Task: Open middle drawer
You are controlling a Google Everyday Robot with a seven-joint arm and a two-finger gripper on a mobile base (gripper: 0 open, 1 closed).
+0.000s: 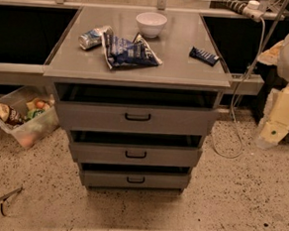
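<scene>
The grey cabinet has three drawers stacked under its top. The middle drawer is the mid-sized grey front with a small black bar handle. It stands in line with the fronts above and below, with a dark gap along its upper edge. No tray shows. My arm's white and cream parts are at the right edge of the view, and my gripper hangs low there, well right of the cabinet and apart from every handle.
On the cabinet top lie a white bowl, a blue chip bag, a tipped can and a dark blue snack bar. A clear bin of food sits on the floor at left. A cable trails at right.
</scene>
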